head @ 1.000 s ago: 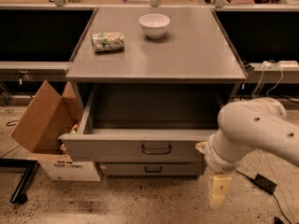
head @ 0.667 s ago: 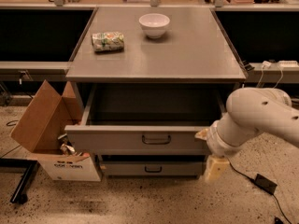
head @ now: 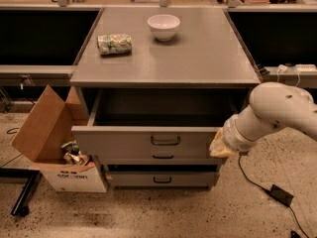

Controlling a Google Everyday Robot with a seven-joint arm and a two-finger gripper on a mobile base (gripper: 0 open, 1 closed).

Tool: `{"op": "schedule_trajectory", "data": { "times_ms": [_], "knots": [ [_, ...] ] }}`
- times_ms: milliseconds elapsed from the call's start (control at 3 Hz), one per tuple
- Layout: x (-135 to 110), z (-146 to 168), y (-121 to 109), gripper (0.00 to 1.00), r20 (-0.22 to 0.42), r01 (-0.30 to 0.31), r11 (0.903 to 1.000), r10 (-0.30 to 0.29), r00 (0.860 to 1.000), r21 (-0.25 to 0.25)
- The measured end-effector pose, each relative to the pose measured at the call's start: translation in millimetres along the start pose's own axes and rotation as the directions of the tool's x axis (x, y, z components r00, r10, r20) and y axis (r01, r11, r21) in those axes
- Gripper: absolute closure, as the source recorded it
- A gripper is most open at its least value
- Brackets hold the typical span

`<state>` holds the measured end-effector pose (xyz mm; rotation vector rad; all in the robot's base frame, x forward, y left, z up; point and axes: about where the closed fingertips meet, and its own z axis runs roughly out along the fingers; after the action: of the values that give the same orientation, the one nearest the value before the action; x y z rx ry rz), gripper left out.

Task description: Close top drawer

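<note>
The top drawer (head: 148, 142) is a wide grey box with a small dark loop handle (head: 165, 141) centred on its front. It stands pulled partly out of the grey cabinet (head: 168, 63), and its inside looks empty. My gripper (head: 218, 146) is at the right end of the drawer front, pressed against or right beside its right edge. The white arm (head: 277, 110) reaches in from the right. Two shorter grey drawer fronts (head: 161, 178) sit below.
A white bowl (head: 163, 27) and a can lie on the cabinet top. An open cardboard box (head: 57, 143) with trash stands on the floor to the left. A black cable and adapter (head: 280, 194) lie on the floor at right.
The drawer has slid in toward the cabinet. My gripper has moved in toward the cabinet and is at the right end of the drawer's front.
</note>
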<state>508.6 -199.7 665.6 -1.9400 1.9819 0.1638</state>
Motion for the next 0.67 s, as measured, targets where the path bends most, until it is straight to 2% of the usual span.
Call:
{"op": "schedule_trajectory", "data": {
  "times_ms": [333, 667],
  "knots": [
    [8.5, 6.0, -21.2, 0.88, 0.02, -0.023, 0.9994, 0.022, 1.0, 0.026],
    [12.8, 11.3, -38.9, 0.89, 0.034, -0.042, 0.9984, 0.041, 0.999, 0.037]
  ]
}}
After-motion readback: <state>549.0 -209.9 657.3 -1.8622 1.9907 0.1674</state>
